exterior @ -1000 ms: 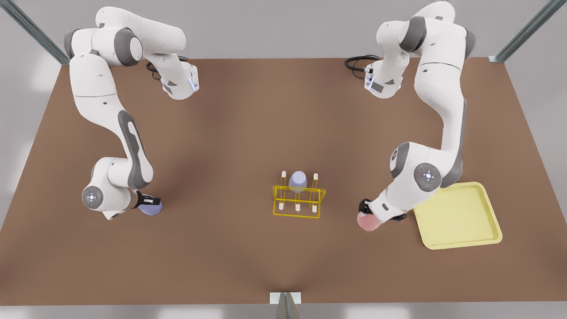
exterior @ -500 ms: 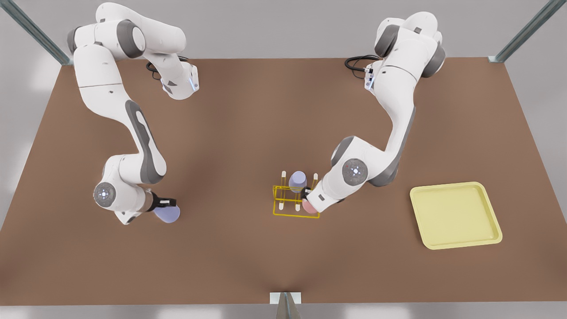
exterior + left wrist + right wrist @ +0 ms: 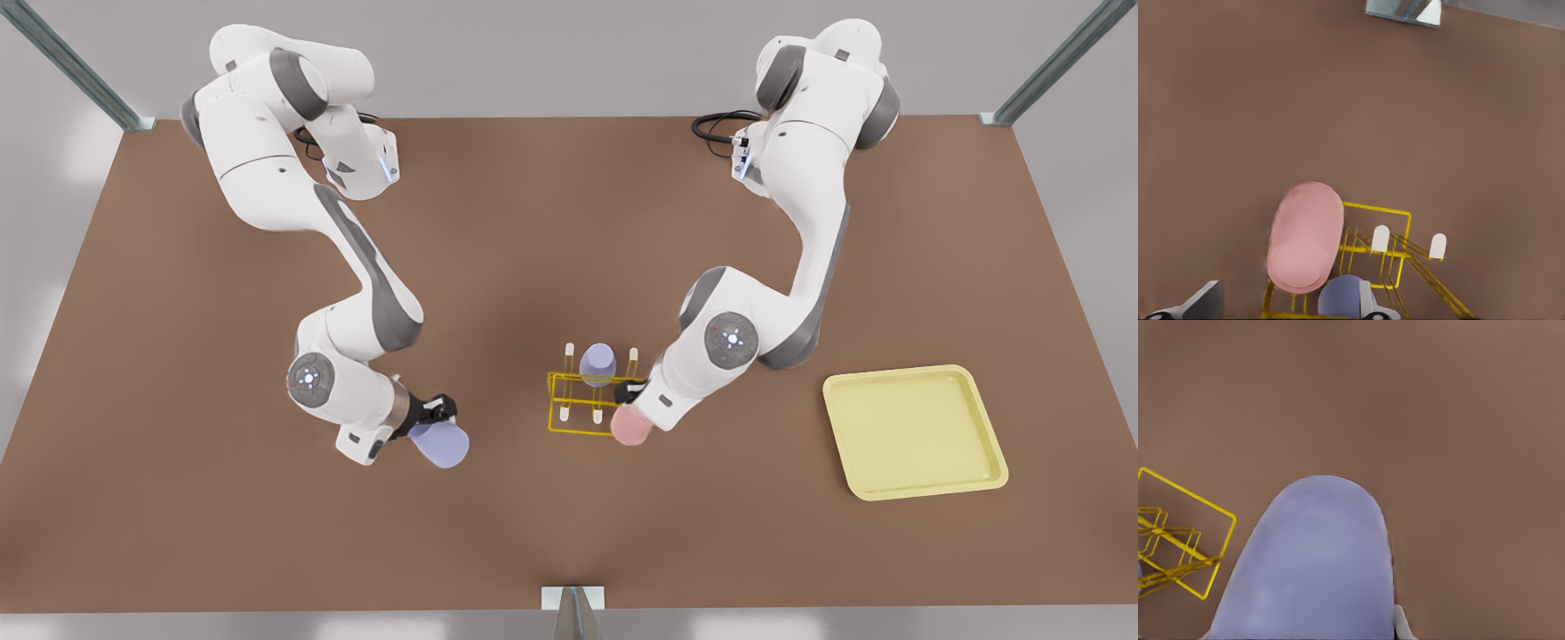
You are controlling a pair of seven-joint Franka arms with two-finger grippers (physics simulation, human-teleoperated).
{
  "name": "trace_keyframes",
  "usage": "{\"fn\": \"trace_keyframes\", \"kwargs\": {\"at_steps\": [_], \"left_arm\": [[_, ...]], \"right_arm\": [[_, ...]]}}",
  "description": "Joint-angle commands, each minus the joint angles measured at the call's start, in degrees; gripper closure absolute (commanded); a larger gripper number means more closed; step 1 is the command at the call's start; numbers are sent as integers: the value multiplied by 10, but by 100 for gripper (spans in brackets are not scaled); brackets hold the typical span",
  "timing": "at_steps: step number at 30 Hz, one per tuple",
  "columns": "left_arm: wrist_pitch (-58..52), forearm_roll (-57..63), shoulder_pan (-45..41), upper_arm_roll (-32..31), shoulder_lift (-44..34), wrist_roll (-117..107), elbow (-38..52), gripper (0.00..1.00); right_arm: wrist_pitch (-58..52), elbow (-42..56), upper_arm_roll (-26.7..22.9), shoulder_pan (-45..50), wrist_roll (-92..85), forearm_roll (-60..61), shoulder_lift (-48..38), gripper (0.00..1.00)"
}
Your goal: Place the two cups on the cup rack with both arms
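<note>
– Two big white arms reach over the brown table [image 3: 533, 222]. Which is which?

– The left claw [image 3: 631, 398] is open around the pink cup [image 3: 629, 427]. The right claw [image 3: 436, 418] is closed on the lavender cup [image 3: 442, 446]. Each cup sticks out past its claw's tips, tipped on its side.

– Where is the flat yellow tray [image 3: 916, 431]?

– Well apart from both claws, out behind the left arm. It has no job here.

– And the cup rack [image 3: 578, 433]?

– Just beside the left claw. The pink cup hangs at the rack's near corner, close to a white peg [image 3: 1380, 238]. The rack is well apart from the right claw, off to one side of it. The other lavender cup [image 3: 597, 363] sits on the rack, near the left claw.

– What could go wrong?

– I think the pink cup could miss its peg, since it is tipped. It could bump the thin rack and push it away. It could also knock the cup sitting there. If the right claw comes in too soon, the two arms could hit each other.

– Any words to read?

– None. I see no names or letters on anything.
</note>
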Motion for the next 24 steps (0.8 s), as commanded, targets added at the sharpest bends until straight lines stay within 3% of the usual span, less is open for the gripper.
{"fn": "trace_keyframes", "kwargs": {"at_steps": [1,4,6,7,8,9,24], "left_arm": [[-183,2,3,45,-32,-52,46,0],[-311,23,45,115,-90,207,53,0],[-378,69,54,112,-94,328,55,0],[-374,69,64,100,-136,327,40,0],[-240,83,131,16,-240,334,-149,0],[-233,102,127,14,-255,332,-175,0],[-275,73,144,15,-224,331,-160,0]], "right_arm": [[-3,9,15,3,-19,-3,3,26],[3,10,26,25,-24,-3,2,26],[4,15,26,42,-24,-3,2,26],[4,18,26,51,-25,-2,3,26],[7,21,26,59,-25,1,5,26],[8,23,26,68,-24,8,6,26],[18,74,24,146,-18,24,65,26]]}}
